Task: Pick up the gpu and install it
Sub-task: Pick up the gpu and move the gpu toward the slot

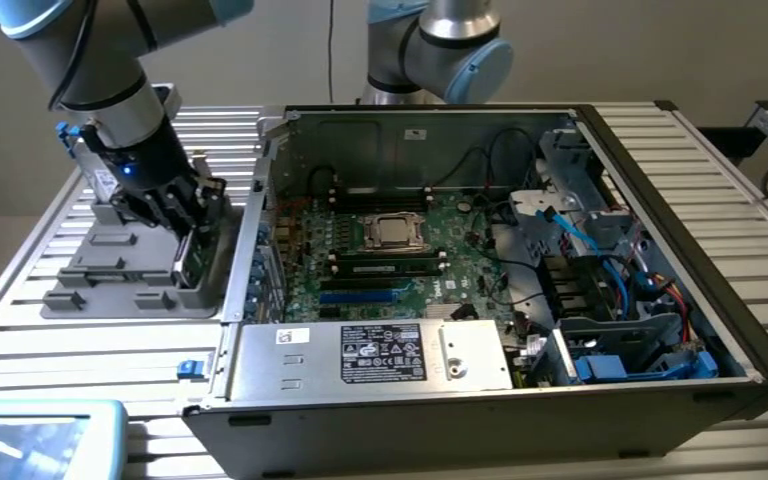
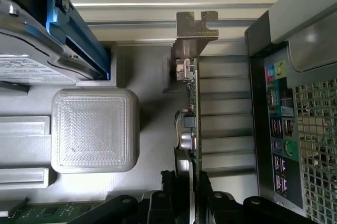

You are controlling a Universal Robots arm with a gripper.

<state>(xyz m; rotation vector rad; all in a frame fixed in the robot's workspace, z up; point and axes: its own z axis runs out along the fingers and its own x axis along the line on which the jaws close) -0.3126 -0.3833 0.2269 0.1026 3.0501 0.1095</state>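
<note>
1. A robot arm reached down at the exterior view's left, and its gripper was lowered into a grey holder tray on the slatted metal worktop.
2. The gpu stood on edge in that tray, just beside the side wall of an open computer case.
3. In the wrist view the jaws were pinching the gpu from both sides, with one black finger against each face of the thin card.
4. The card's silver end bracket pointed away from the gripper.
5. A hard drive with a white label and blue rail sat in a neighbouring tray pocket, apart from the card, and a square grey ribbed block was near the card.
6. The case's rear port panel stood close on the card's other side.
7. Inside the case lay a green motherboard with a processor socket, a labelled power supply, and blue cables.
</note>
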